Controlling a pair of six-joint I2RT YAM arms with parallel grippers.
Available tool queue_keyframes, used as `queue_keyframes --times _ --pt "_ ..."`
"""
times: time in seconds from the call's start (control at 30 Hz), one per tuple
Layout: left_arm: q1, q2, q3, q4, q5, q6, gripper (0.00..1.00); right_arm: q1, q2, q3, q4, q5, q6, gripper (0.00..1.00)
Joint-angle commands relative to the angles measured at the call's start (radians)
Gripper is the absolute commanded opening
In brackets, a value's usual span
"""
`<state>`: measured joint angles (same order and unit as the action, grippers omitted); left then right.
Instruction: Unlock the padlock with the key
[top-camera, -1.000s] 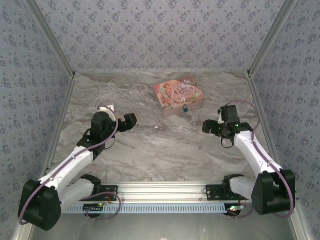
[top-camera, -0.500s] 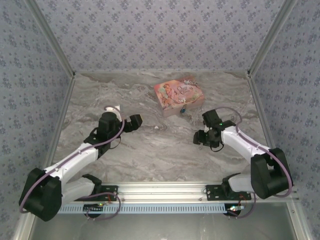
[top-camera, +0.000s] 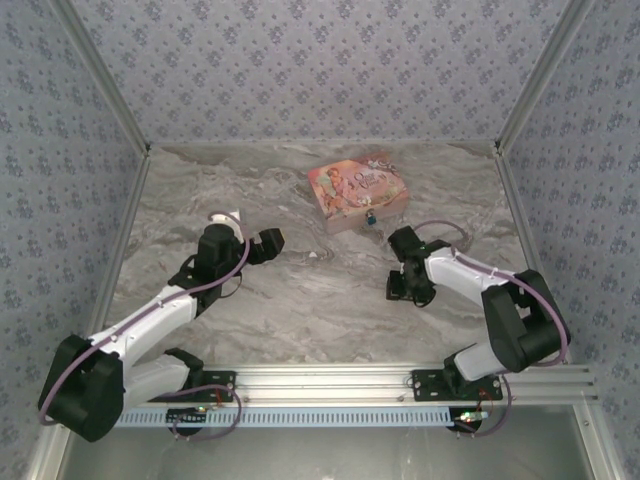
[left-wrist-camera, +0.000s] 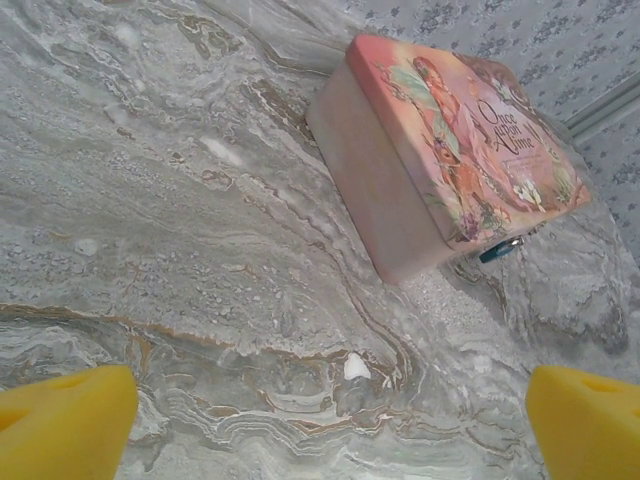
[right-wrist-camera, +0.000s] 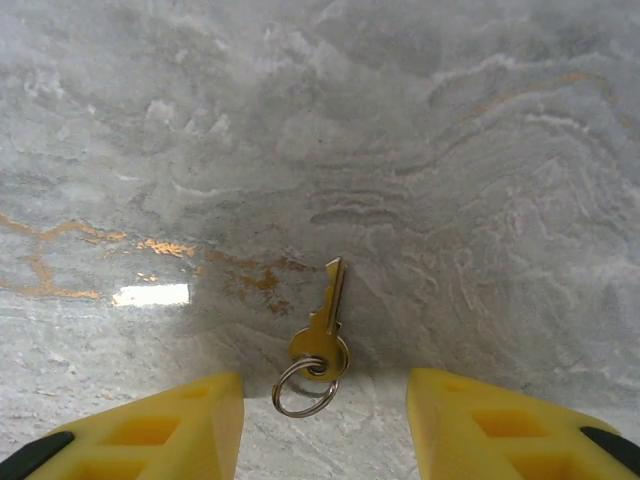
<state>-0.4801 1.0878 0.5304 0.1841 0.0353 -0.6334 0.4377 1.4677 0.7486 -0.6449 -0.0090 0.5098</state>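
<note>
Right wrist camera: brass key flat on marble table, blade toward 12 o'clock, ring at 6, lying between half-open fingers of right gripper. Left wrist camera: left gripper jaws much wider, nothing held; blue padlock against pink box, 3 o'clock in frame. Overhead: box at table's 1 o'clock.

Your top camera looked down from high behind over the whole table; your left wrist view shared its pink box, obliquely; your right wrist view sat close above the key
</note>
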Motion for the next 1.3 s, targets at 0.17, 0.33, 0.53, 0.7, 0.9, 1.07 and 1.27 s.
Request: queue_keyframes --times 0.17,0.33,0.53,0.7,0.9,1.07,1.27 --pt "-0.006 -0.023 0.042 -0.003 -0.024 0.005 0.99 0.034 0.057 0.031 -0.017 0.062 0.019 0.40" --pt "-0.007 -0.023 0.045 -0.008 -0.026 0.008 0.99 0.042 0.071 0.037 -0.012 0.070 0.019 0.34" --pt "-0.008 -0.023 0.046 -0.012 -0.026 0.008 0.99 0.047 0.070 0.041 0.001 0.079 0.015 0.24" --pt "-0.007 -0.024 0.048 -0.016 -0.025 0.008 0.99 0.049 0.069 0.040 0.012 0.082 -0.002 0.17" --pt "-0.008 -0.028 0.051 -0.023 -0.024 0.011 0.99 0.045 0.065 0.029 0.033 0.066 -0.016 0.08" --pt "-0.007 -0.034 0.053 -0.034 -0.023 0.017 1.00 0.030 0.048 0.012 0.052 0.024 -0.030 0.00" --pt "-0.008 -0.053 0.056 -0.028 -0.005 0.000 1.00 0.002 -0.050 -0.028 0.146 -0.087 -0.079 0.00"
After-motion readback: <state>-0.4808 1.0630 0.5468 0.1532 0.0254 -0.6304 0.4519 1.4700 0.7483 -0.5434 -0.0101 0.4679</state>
